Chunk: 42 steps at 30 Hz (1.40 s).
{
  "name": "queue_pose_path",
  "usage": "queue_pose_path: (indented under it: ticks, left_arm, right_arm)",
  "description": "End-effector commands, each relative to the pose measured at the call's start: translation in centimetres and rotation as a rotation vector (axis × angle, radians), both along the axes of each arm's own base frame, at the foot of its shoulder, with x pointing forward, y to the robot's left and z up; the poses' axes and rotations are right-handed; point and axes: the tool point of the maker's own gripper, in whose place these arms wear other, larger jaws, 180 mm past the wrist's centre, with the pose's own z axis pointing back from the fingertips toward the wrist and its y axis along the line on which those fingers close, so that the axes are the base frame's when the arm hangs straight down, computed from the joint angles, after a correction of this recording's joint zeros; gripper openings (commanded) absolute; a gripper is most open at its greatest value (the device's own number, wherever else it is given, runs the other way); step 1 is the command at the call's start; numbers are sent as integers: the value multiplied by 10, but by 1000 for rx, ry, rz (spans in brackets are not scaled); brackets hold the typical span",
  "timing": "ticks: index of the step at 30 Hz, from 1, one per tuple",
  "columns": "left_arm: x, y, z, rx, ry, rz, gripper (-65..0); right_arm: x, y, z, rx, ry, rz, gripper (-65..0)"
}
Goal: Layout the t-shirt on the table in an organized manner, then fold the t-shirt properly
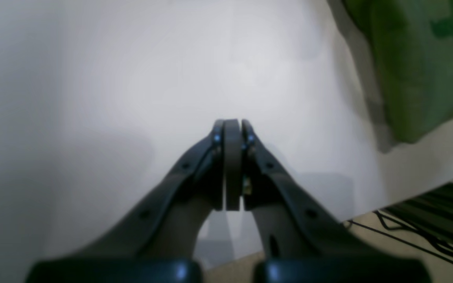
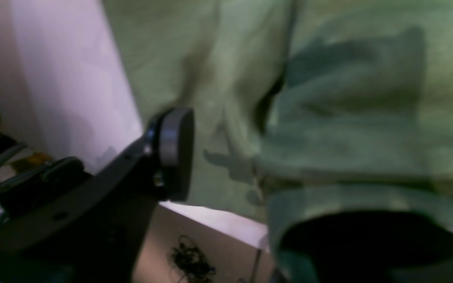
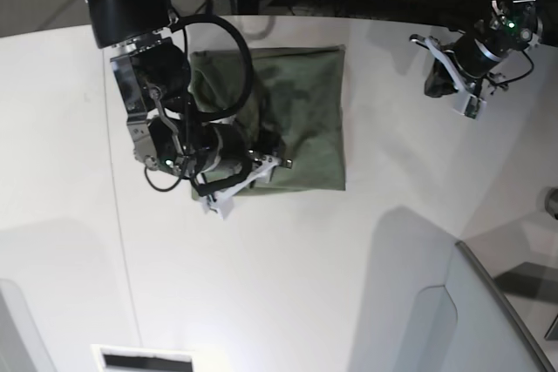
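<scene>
Right arm: on the left of the base view, reaching down over the near left part of the t-shirt (image 3: 301, 119).
Right gripper (image 3: 248, 172): low over the shirt's near left corner. In the right wrist view only one finger (image 2: 175, 151) with its round grey pad shows, standing beside the cloth and not pressed to it; the other finger is out of sight behind a raised fold, so though the jaws are about half open and opening, I cannot tell whether any cloth lies between them.
T-shirt: olive-green, folded into a compact, roughly rectangular packet lying flat on the far middle of the table (image 3: 288, 276), near its far curved edge. Its right and near edges run fairly straight; its left part is hidden under the right arm. A rumpled fold fills most of the right wrist view (image 2: 348, 118).
Writing: none legible on the shirt; no label or print can be made out, and both wrist views are blurred.
Table: white and smooth, with a thin dark seam line down its left side.
Left gripper (image 3: 458, 84): at the far right of the base view, well apart from the shirt. In the left wrist view (image 1: 232, 165) its pads are pressed flat together with nothing between them, over bare white table (image 1: 132, 98); a corner of the shirt (image 1: 419, 70) shows at the upper right.
Grey panel (image 3: 488, 311): angled, at the near right corner.
</scene>
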Motion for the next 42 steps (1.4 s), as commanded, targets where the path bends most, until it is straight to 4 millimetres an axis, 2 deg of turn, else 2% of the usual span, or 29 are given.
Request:
queue_pose_path:
  ticks: [1, 4, 10, 15, 17, 21, 25, 28, 30, 32, 35, 38, 42]
  left_arm:
    - [5, 6, 10, 4, -37, 6, -650]
    - [5, 6, 9, 4, -34, 8, -650]
    - [5, 6, 9, 4, -34, 8, -650]
    - [5, 7, 9, 4, -35, 8, -650]
    - [5, 7, 9, 4, -35, 10, -650]
    - [5, 7, 9, 4, -35, 10, -650]
    - [6, 6, 9, 2, -36, 8, -650]
    - [3, 6, -4, -16, -7, 26, -650]
    - [12, -4, -17, -52, 12, 21, -650]
    - [18, -18, -29, -87, 29, 4, -650]
    - [27, -55, -37, -157, 7, -55, -650]
    - [34, -84, -42, -199, 9, -96, -650]
    - [38, -103, -53, -230, 36, -115, -650]
  right_arm:
    - [11, 9, 14, 29, -40, 6, -317]
    - [10, 10, 12, 28, -32, 9, -305]
    - [-5, 28, -10, -10, -21, 71, -305]
    - [-12, 49, -9, -17, -62, 132, -312]
    - [-13, 51, -8, -14, -62, 132, -365]
    - [-11, 51, -7, -12, -65, 130, -615]
    - [-10, 52, -5, -9, -73, 131, -624]
    - [-8, 55, 4, 3, -95, 136, -626]
    - [-6, 57, 13, 16, -119, 136, -624]
    - [-5, 57, 14, 17, -122, 136, -624]
    - [-5, 57, 14, 17, -122, 136, -623]
    - [-5, 57, 14, 18, -124, 136, -623]
    - [-5, 58, 16, 21, -126, 136, -623]
